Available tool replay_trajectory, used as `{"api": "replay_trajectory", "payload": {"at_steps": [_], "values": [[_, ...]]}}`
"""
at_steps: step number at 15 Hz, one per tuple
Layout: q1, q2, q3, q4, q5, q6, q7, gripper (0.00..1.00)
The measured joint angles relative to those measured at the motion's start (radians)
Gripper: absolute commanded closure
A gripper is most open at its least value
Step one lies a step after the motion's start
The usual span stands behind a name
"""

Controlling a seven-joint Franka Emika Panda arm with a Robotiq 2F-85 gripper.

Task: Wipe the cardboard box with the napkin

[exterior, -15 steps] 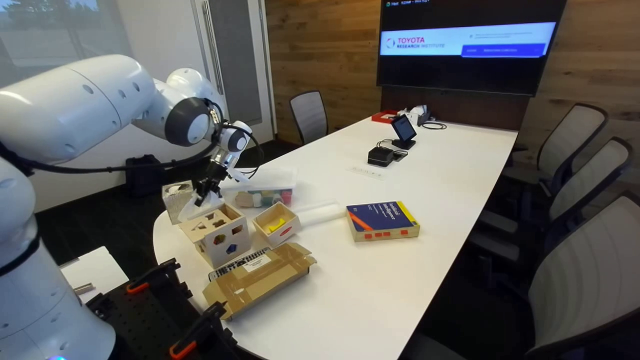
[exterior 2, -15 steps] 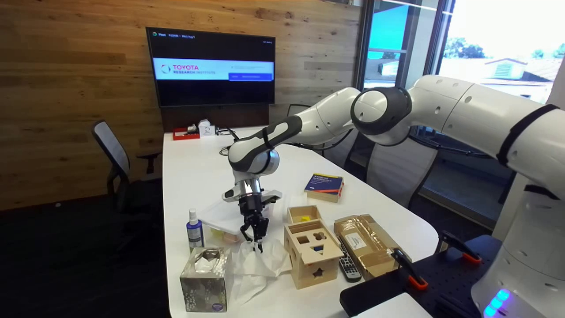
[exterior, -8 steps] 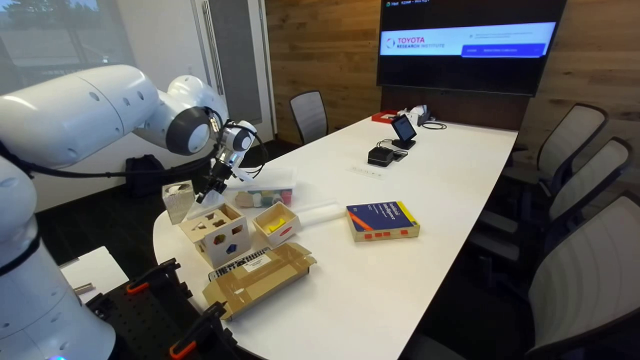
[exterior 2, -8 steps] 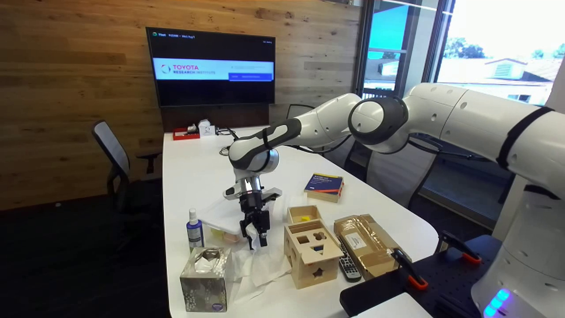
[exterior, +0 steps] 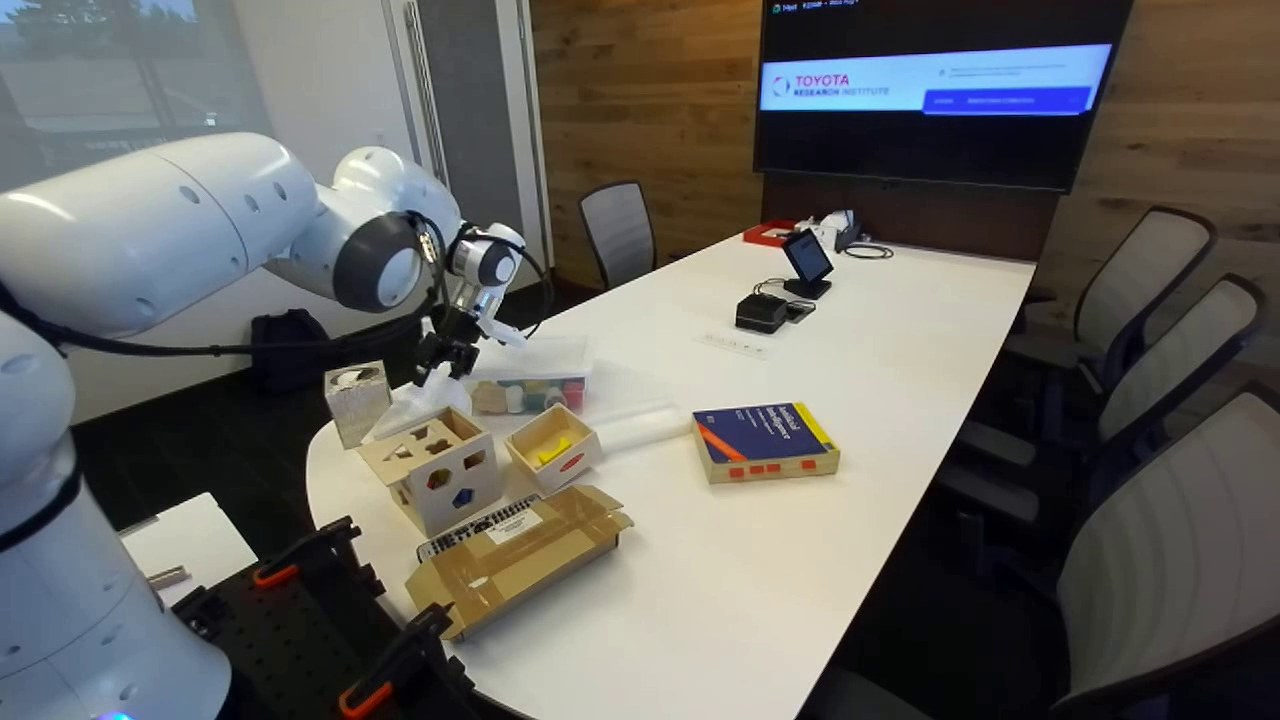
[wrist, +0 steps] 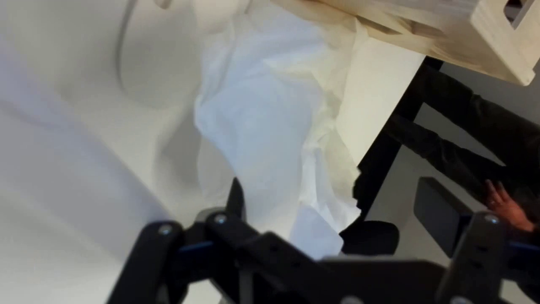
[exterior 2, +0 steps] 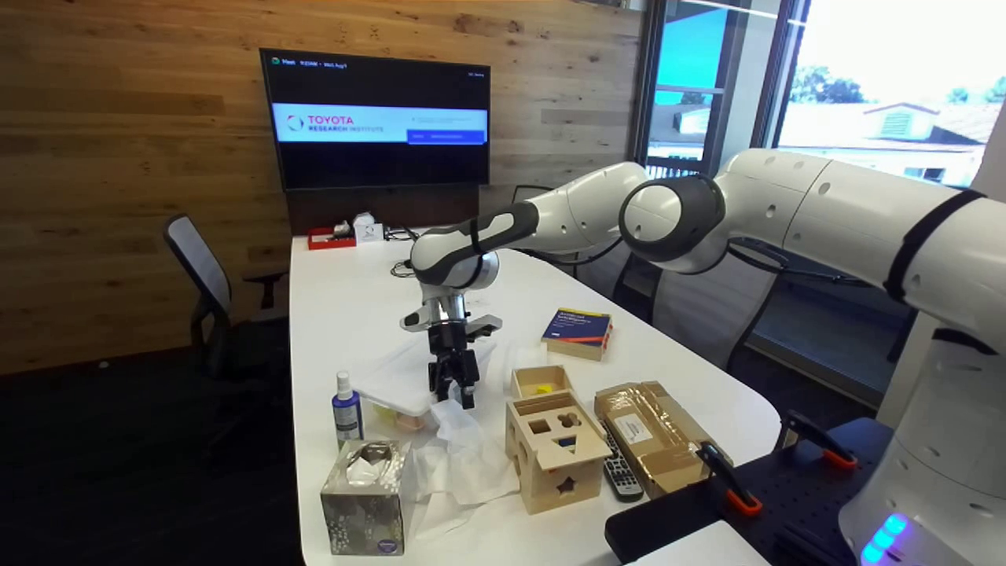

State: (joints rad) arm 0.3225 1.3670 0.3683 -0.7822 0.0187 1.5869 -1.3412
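Claw (exterior 2: 454, 398): you moved it toward the translucent bin (exterior: 555, 358); jaws stood spread.
Napkin (exterior 2: 465, 460): was thin, crumpled, peaked.
Cardboard box (exterior: 530, 560): was oblong, flat, taped.

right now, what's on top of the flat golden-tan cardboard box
In an exterior view, a white rectangular label and shiny tape show on the flat golden-tan cardboard box. A black-and-orange clamp hides part of one end; that patch can't be seen.
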Motion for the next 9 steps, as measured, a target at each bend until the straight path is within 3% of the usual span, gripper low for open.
{"api": "replay_trajectory", "payload": {"at_steps": [9], "values": [[-0.016,-0.117,-0.117,-0.004,-0.015,0.253,0.286,0.0]]}}
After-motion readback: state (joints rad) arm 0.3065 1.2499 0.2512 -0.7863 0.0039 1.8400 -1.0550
